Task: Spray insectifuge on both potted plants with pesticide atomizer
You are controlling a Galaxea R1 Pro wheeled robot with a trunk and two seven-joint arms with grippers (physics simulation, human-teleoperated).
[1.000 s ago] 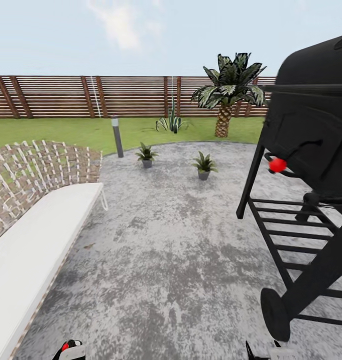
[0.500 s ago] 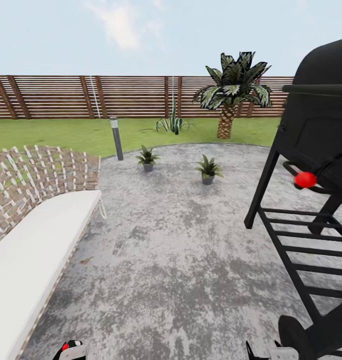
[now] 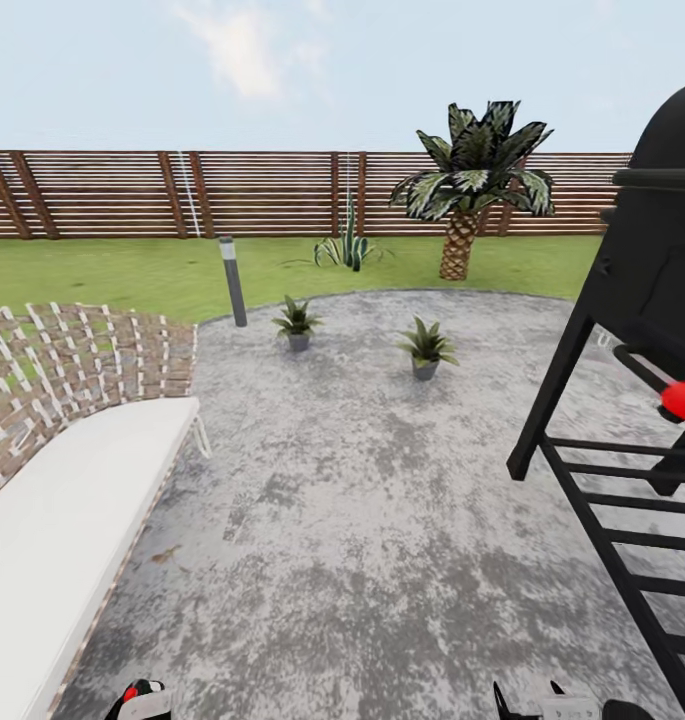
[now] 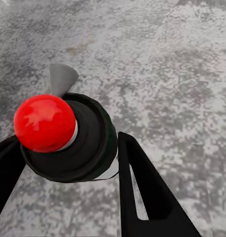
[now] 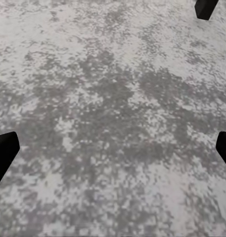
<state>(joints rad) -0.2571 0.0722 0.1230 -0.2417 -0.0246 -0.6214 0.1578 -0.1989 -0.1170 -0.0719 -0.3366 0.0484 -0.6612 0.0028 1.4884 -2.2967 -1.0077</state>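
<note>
At the bottom edge of the head frame, gripping the pesticide atomizer (image 4: 68, 136) between the closed-in fingers of the left gripper (image 4: 63, 163) — carrying it toward the potted plants (image 3: 297, 325) (image 3: 425, 350) at upper centre — while keeping the right gripper (image 5: 113, 143) wide open and empty.

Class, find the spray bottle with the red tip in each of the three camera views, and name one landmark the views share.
Head view: the spray bottle peeks in at the bottom edge, left of centre, in the left gripper.
Left wrist view: the spray bottle sits large between the gripper's fingers, red tip toward the camera.
Right wrist view: not in it.
Shared landmark: the mottled grey stone patio.
</note>
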